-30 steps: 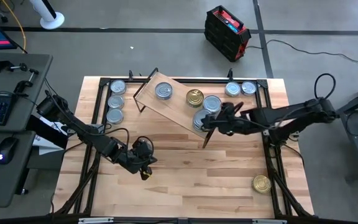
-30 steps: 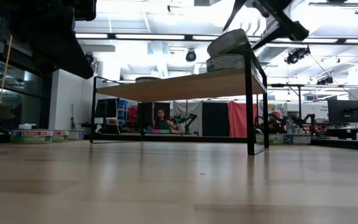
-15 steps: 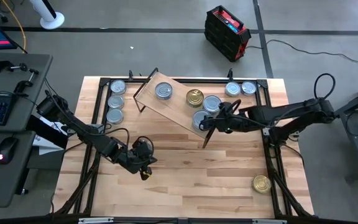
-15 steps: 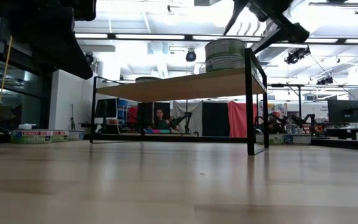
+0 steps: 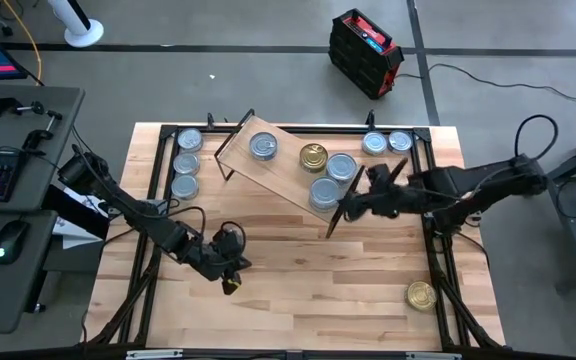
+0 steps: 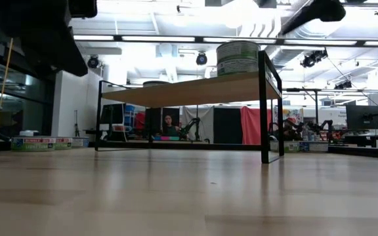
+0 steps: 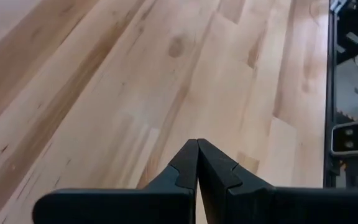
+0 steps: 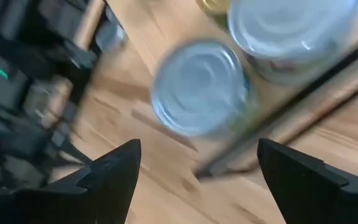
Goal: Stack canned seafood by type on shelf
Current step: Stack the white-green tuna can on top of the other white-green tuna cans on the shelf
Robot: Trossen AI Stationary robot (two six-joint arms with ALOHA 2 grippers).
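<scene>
On the table (image 5: 298,290): a shelf (image 5: 283,172) sits toward the far side, turned at an angle, with tins on it and more tins around it.
Shelf tins: four up top. One silver-blue tin (image 5: 263,146) near the left end, a gold tin (image 5: 314,156) in the middle, then two more silver-blue ones toward the right end, one (image 5: 341,167) further back and one (image 5: 323,190) right by the near corner.
Low view: the corner tin (image 6: 237,58) looks like a stack of two sitting square, right beside the black leg (image 6: 264,108).
Left-side tins: three silver-blue ones in a column (image 5: 186,163) at the table's far-left edge, off the shelf.
Back-right tins: two more silver-blue (image 5: 386,143) side by side in the far-right corner.
Loose gold tin (image 5: 420,295): alone near the front-right of the table, well away from everything.
Right gripper (image 5: 353,205): just beside the shelf's right end, near that corner tin, not touching it. Fingers (image 8: 114,171) spread wide with nothing between them; its wrist view shows the tin top (image 8: 197,87) out in front.
Left gripper (image 5: 230,282): over bare wood in the front-left part of the table, well clear of the shelf. Fingers (image 7: 188,168) pressed together, holding nothing.
</scene>
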